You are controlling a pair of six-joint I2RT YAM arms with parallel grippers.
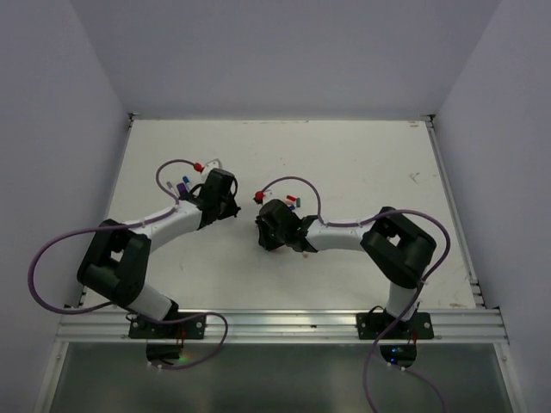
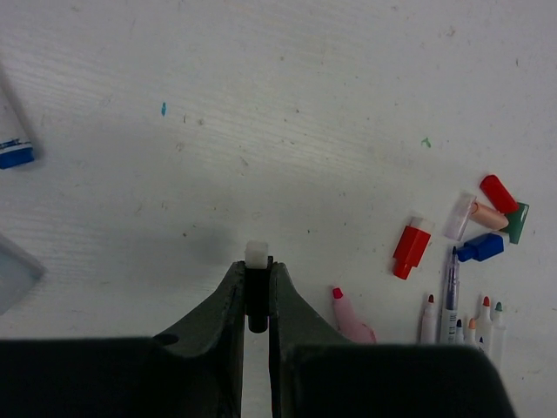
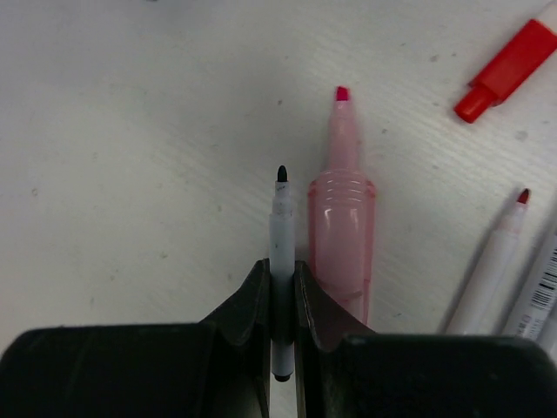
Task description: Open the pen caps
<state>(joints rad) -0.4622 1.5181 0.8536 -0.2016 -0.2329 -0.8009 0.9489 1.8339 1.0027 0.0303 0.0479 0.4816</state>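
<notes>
Evidently, a black cap (image 2: 256,258) with a white end is pinched in the closed left jaws. A slim pen (image 3: 281,222), black tip bared, is clamped in the closed right jaws. Each half is gripped separately, and they are already pulled apart. A red cap (image 2: 411,248) lies loose on the tabletop (image 2: 261,104).

left gripper (image 2: 256,268) clamped on black cap (image 2: 256,303), white end past the fingertips | red cap (image 2: 411,248), blue cap (image 2: 480,248) loose on table (image 2: 261,104), right | uncapped pink highlighter (image 2: 351,315), bare-tipped pens (image 2: 452,305) lower right
</notes>
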